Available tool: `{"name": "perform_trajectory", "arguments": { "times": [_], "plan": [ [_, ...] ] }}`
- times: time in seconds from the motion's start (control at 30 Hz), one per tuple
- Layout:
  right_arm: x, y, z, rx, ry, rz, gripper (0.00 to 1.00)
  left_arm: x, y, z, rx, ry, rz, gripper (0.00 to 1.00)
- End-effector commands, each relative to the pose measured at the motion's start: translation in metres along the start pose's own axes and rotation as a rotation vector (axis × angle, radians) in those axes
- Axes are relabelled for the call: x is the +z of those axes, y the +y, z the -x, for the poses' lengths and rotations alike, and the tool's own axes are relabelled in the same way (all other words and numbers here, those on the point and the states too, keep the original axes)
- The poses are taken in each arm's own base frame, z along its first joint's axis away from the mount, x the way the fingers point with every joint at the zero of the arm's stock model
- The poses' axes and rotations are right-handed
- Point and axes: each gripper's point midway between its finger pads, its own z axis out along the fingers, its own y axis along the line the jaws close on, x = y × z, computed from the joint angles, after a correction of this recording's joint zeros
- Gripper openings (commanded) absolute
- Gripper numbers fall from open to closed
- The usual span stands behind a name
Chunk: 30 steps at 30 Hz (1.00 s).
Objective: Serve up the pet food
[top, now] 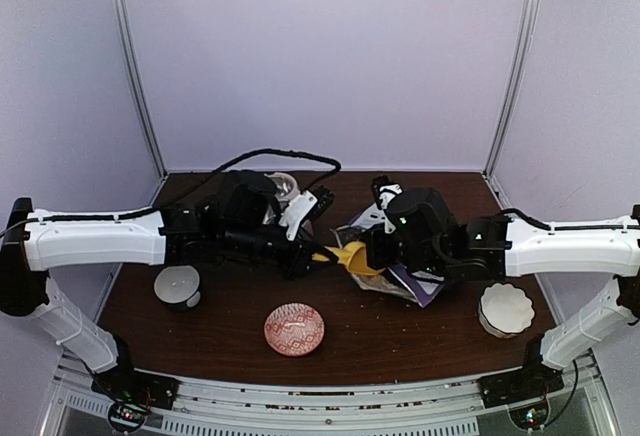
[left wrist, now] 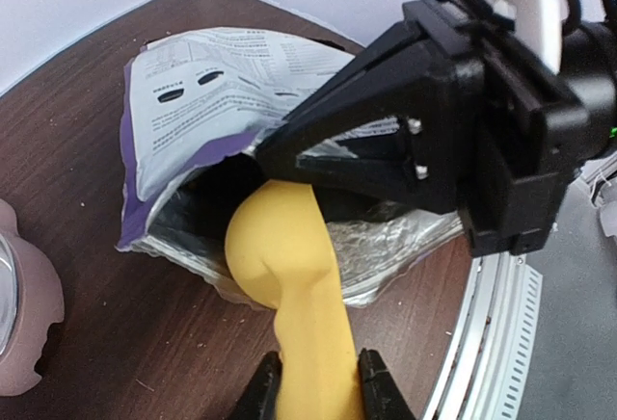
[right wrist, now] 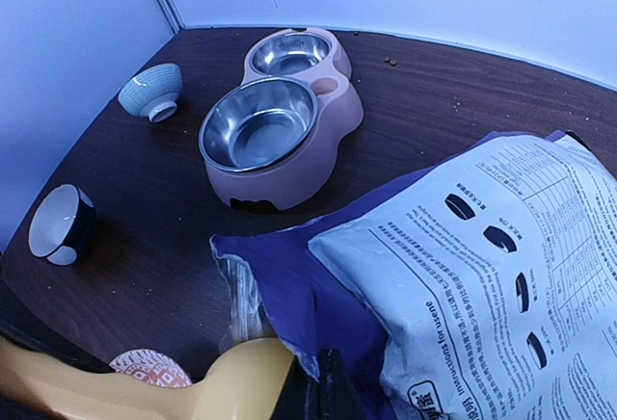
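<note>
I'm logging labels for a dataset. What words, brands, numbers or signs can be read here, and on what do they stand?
Little text can be read for sure.
White back of the pet food bag: the heading "Instructions for use"; blocks of small print and a table, mostly too small and blurred to read.
On the yellow scoop, pink double bowl and red patterned dish: no lettering seen.
</note>
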Motion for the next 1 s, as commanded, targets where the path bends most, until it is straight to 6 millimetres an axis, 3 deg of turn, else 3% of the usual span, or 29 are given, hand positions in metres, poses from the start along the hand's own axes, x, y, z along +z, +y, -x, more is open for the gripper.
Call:
{"name": "perform_trajectory", "arguments": {
  "times": [0.0,0.2,0.37,0.47,0.6,0.7,0.83,0.97],
  "plan": [
    [-0.011,0.01,0.032,0.05,-0.101,0.042,0.0,0.017,0.004,-0.011,0.068,0.023,0.055,0.0],
    [-0.006,-0.001,0.027,0.087,-0.111,0.027,0.0,0.027,0.008,-0.062,0.151,0.198,0.155,0.0],
    [-0.011,-0.001,0.037,0.071,-0.137,0.018,0.0,0.019,0.029,-0.085,0.178,0.259,0.299,0.0],
    [-0.008,0.007,0.036,0.063,-0.133,0.04,0.0,0.014,0.046,-0.072,0.143,0.206,0.417,0.0],
    [-0.008,0.024,0.038,0.056,-0.135,0.073,0.0,0.002,0.065,-0.024,0.083,0.035,0.592,0.0],
    [-0.009,0.033,0.037,0.056,-0.133,0.1,0.0,-0.001,0.073,0.002,0.052,-0.071,0.663,0.0],
    [-0.008,0.039,0.032,0.07,-0.127,0.14,0.0,0.017,0.071,0.014,0.057,-0.102,0.645,0.0],
    [-0.007,0.04,0.03,0.083,-0.13,0.154,0.0,0.042,0.07,0.012,0.073,-0.09,0.614,0.0]
  ]
}}
